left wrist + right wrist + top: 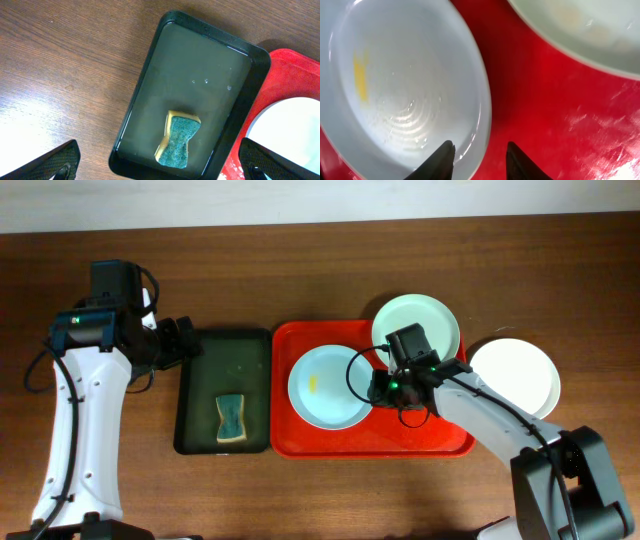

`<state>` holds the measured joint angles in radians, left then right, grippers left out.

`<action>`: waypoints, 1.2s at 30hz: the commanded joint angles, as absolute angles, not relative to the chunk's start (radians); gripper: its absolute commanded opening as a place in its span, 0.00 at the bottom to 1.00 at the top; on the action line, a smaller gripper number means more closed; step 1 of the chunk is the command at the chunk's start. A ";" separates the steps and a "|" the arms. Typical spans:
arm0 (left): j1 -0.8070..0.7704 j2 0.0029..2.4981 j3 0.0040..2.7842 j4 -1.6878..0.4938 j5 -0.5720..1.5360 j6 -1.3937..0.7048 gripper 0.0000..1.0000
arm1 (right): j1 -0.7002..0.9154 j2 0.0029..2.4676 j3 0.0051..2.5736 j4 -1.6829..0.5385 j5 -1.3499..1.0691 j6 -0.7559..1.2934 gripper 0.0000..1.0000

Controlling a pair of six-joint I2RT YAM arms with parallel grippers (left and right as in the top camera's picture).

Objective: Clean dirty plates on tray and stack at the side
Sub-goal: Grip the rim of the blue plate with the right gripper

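Note:
The red tray [420, 435] lies mid-table. On it rests a pale blue plate [325, 387] with a yellow smear in its middle. A pale green plate [416, 328] overlaps the tray's far right corner. A white plate [515, 377] sits on the table to the right of the tray. My right gripper [385, 385] is low at the blue plate's right rim. In the right wrist view its jaws stand apart astride that rim: one finger is over the blue plate [405, 85], the other over the bare tray [545, 100]. My left gripper [162, 165] hangs wide open above the dark tray, holding nothing.
A dark green tray [200, 410] with a few small specks on its floor lies left of the red one, with a yellow-and-green sponge [232, 418] in its near half. The sponge [179, 140] lies between my left fingers' line of sight. Brown wooden table surrounds both trays.

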<state>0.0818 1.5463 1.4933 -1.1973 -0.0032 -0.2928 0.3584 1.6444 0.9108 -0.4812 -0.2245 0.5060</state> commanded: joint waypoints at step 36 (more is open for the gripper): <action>0.083 1.543 1.499 -1.198 0.004 -0.302 0.99 | 0.386 1.763 1.026 -0.599 -0.148 0.611 0.22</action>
<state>0.0818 1.5463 1.4933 -1.1973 -0.0029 -0.2928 0.3813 1.7477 1.0302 -0.6006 -0.1581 0.6056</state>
